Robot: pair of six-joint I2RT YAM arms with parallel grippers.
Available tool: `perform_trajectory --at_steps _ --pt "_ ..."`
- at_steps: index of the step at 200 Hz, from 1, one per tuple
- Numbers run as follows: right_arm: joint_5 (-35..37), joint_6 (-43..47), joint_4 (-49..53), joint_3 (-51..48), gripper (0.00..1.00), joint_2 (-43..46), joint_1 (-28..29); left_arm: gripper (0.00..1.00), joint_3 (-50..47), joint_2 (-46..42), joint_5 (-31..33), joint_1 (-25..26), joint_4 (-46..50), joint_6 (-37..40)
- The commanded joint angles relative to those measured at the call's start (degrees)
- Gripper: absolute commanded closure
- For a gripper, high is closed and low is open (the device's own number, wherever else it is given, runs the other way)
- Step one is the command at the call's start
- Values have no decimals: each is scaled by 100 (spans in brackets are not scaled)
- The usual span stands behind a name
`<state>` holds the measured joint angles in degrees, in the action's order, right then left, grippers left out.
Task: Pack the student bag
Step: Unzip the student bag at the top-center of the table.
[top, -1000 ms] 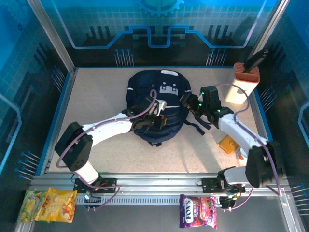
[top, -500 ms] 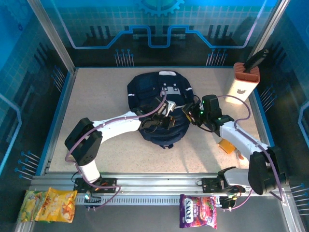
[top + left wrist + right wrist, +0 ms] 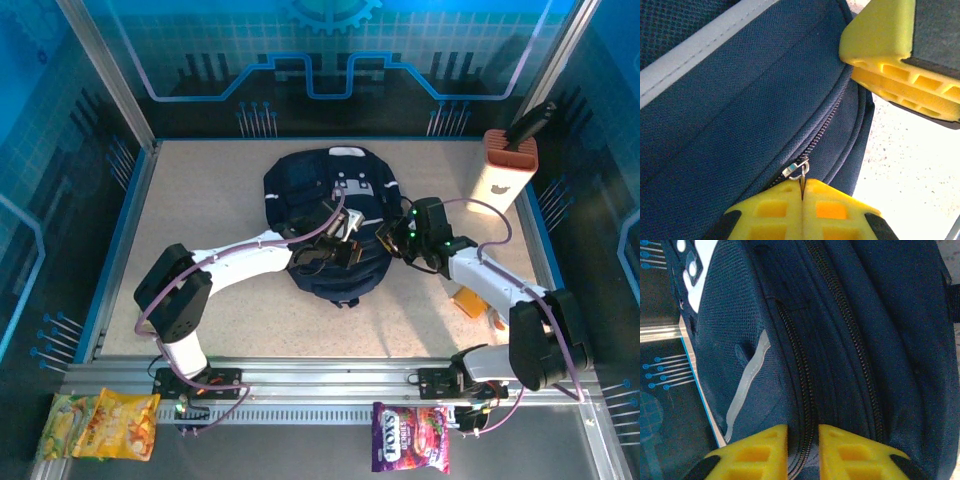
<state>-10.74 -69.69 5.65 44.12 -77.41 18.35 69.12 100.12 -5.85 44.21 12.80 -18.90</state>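
Student bag (image 3: 305, 185), holder (image 3: 503, 178) far right

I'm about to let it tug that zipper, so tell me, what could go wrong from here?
1. The left gripper pinches only the thin metal zipper pull at its very fingertips, so the pull may slip out once it is tugged.
2. The right gripper is still closing around the zipper seam and doesn't hold the bag yet. If the tug comes before it grips, the bag will likely drag along rather than unzip.
3. The two grippers sit close together, so a tug could knock them together.
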Motion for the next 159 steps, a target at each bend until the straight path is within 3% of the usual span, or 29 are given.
perform_trajectory --at_steps 1,45,159 --pt "250 228 192 313 84 -82 37 100 174 -126 65 45 318 154" --pt "766 591 526 557 96 -77 -48 100 -224 -587 533 -5 749 275" --pt "1026 883 727 849 98 -335 -156 100 -927 -1564 983 -699 2276 566"
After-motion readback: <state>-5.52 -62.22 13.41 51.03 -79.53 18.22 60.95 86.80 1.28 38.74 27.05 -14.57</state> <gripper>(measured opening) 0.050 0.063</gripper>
